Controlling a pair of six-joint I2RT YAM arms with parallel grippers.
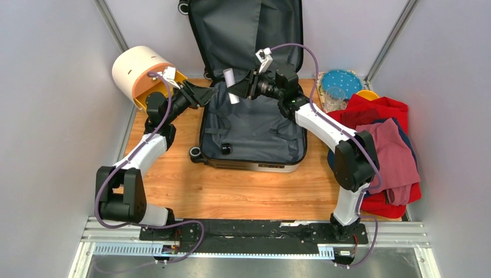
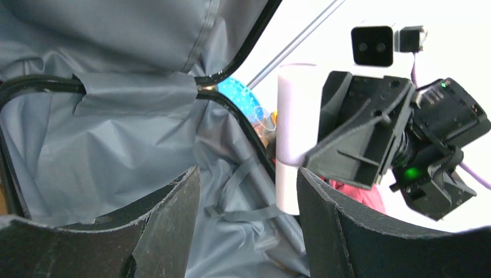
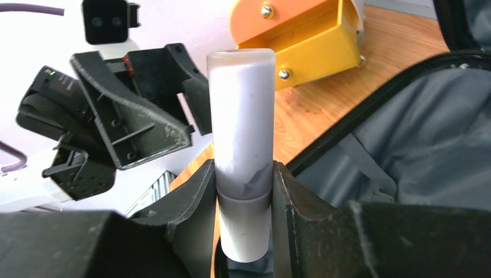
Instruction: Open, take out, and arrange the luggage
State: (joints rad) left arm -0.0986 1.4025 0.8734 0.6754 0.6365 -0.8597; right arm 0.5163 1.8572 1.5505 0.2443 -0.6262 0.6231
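The left arm (image 1: pixel 142 152) and right arm (image 1: pixel 321 124) have white links, black joints, looping purple cables (image 1: pixel 97 200), and scuffed matte-black tool fingers (image 2: pixel 168 231)

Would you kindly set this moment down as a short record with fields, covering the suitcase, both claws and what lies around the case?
luggage: open, base flat on the table, lid propped up at the back, grey lining showing
right claw: shut on a pale tube, near the luggage's hinge
left claw: open, empty, pointed at the tube, not touching it
left of luggage: round cream box with an orange drawer
right of luggage: clothes pile, red and maroon
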